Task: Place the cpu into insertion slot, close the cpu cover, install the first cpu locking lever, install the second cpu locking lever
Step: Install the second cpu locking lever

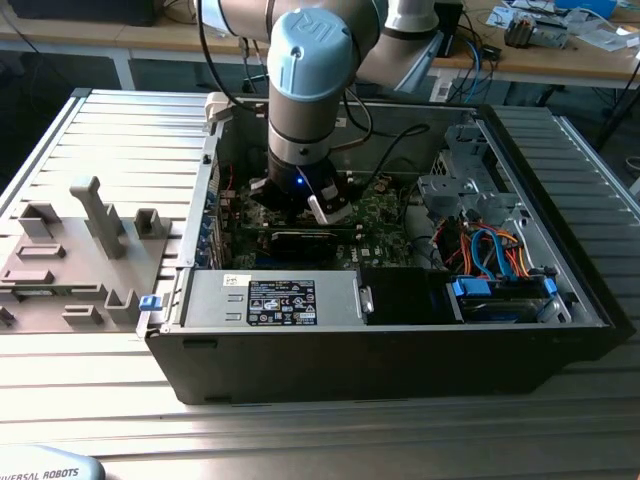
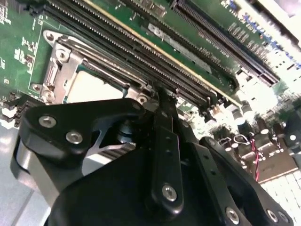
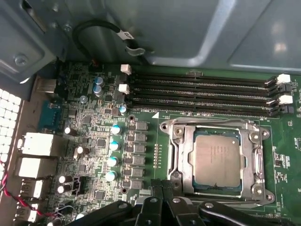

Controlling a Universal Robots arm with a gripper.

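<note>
Inside an open computer case (image 1: 400,340) on a ribbed metal table (image 1: 120,130), the arm's tool (image 3: 162,190) hovers low over the green motherboard (image 3: 141,155), its black fingers (image 2: 165,141) drawn together and holding nothing. Just ahead of the fingertips, the cpu (image 3: 217,159) lies flat in the insertion slot (image 3: 187,162), its dull silver top showing through the cut-out of the cpu cover (image 3: 256,160), which lies flat over it. Beyond the slot run long black memory slots (image 3: 202,94).
</note>
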